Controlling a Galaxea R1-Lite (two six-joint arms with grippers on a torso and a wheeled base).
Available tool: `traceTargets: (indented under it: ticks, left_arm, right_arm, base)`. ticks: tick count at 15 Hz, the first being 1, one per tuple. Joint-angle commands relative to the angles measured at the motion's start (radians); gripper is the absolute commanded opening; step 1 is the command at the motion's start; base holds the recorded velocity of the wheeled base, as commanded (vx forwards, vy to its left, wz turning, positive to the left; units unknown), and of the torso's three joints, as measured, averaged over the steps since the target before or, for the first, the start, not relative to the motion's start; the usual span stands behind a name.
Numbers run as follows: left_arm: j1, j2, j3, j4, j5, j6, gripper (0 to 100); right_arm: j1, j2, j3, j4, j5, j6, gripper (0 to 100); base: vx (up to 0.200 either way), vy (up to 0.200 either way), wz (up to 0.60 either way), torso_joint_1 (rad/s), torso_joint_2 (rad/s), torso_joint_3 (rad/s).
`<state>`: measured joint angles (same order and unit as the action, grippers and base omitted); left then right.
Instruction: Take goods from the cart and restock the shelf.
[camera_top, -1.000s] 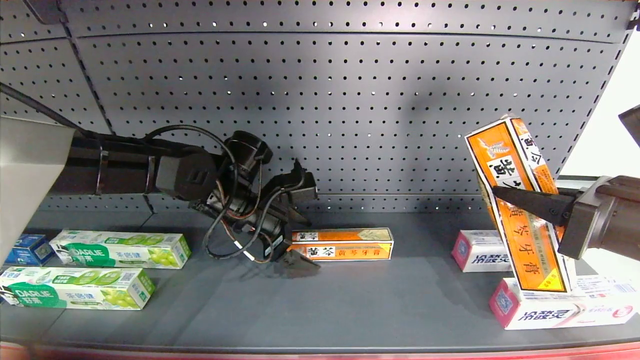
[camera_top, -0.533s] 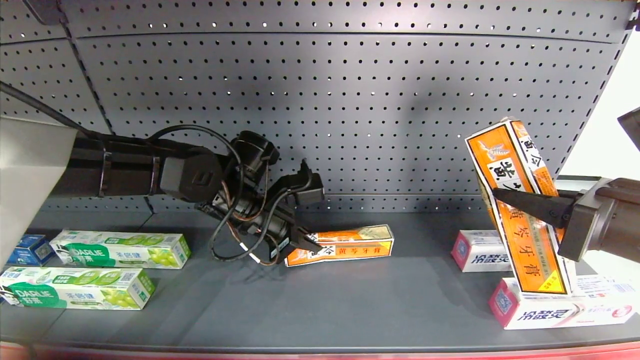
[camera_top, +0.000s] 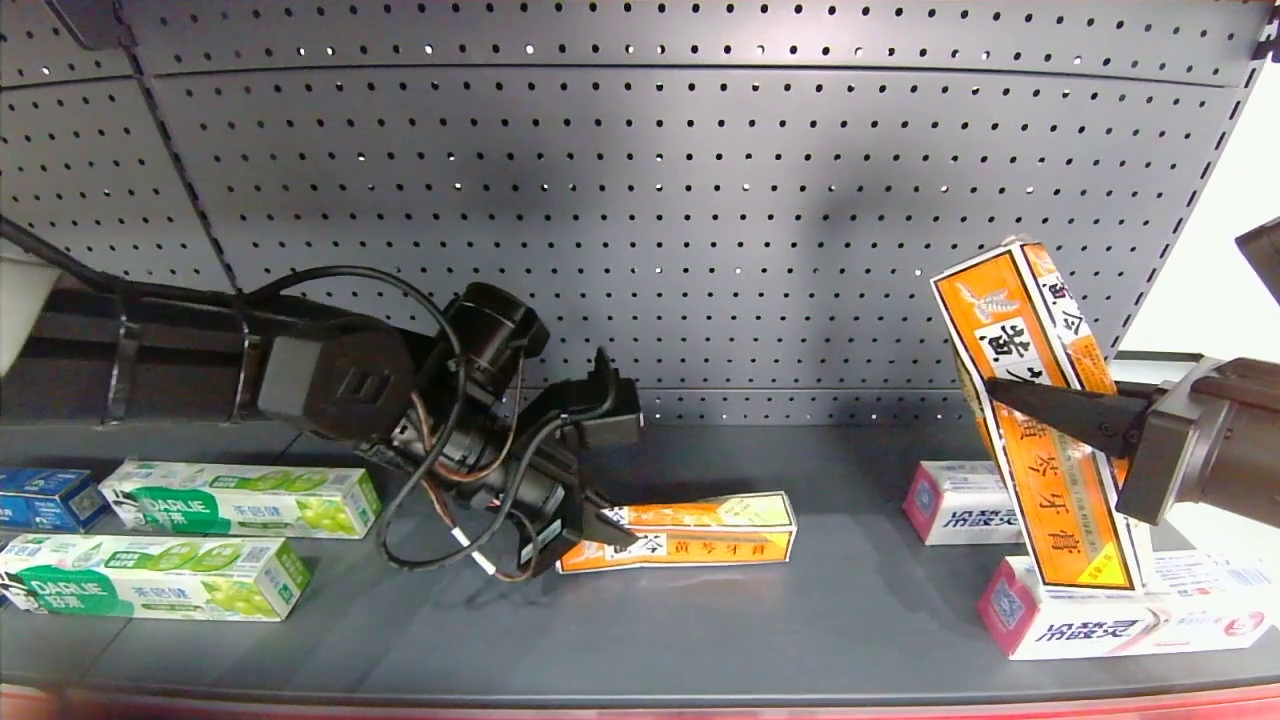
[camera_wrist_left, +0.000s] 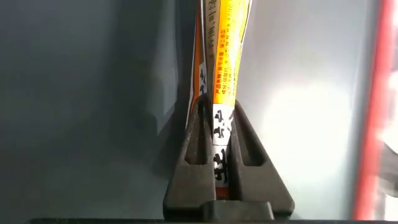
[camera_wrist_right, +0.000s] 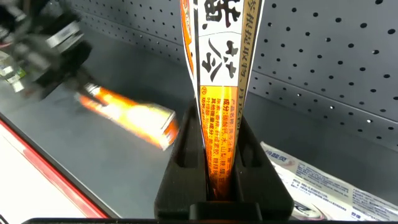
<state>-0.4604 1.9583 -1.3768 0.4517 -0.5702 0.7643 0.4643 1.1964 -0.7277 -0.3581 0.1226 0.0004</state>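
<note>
left gripper clamping flat orange box, bare shelf to front edge, box now nearer that edge, right gripper clamping tilted orange box

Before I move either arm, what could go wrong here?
1. Left jaws pinch only one end of the flat orange toothpaste box; swinging it may twist it loose.
2. Right jaws hold the tilted orange toothpaste box, its lower end at the pink-white toothpaste box; lowering could shove that toward the front of the shelf.
</note>
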Motion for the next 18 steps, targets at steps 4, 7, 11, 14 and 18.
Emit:
traceTargets:
  ticks: [4, 7, 11, 14, 18]
  left_arm:
    - [-0.046, -0.157, 0.171, -0.002, 0.012, 0.001, 0]
    - [-0.061, -0.203, 0.222, -0.005, 0.006, 0.006, 0]
    - [-0.083, -0.234, 0.277, -0.007, 0.007, 0.009, 0]
    - [-0.086, -0.236, 0.277, -0.024, 0.013, 0.007, 100]
    - [-0.087, -0.239, 0.271, -0.079, 0.013, 0.006, 100]
  right_arm:
    - [0.002, 0.005, -0.001, -0.001, 0.000, 0.001, 0]
    - [0.002, 0.002, -0.003, -0.002, 0.000, 0.000, 0]
    - [0.002, 0.003, -0.003, -0.001, 0.000, 0.000, 0]
    - [0.001, 0.002, -0.003, -0.001, 0.000, 0.000, 0]
    - [0.002, 0.003, 0.001, -0.001, 0.000, 0.000, 0]
  base:
    - [0.000, 0.000, 0.00, 0.000, 0.00, 0.000]
    - [0.000, 0.000, 0.00, 0.000, 0.00, 0.000]
    - [0.000, 0.000, 0.00, 0.000, 0.00, 0.000]
    - [0.000, 0.000, 0.00, 0.000, 0.00, 0.000]
    - [0.000, 0.000, 0.00, 0.000, 0.00, 0.000]
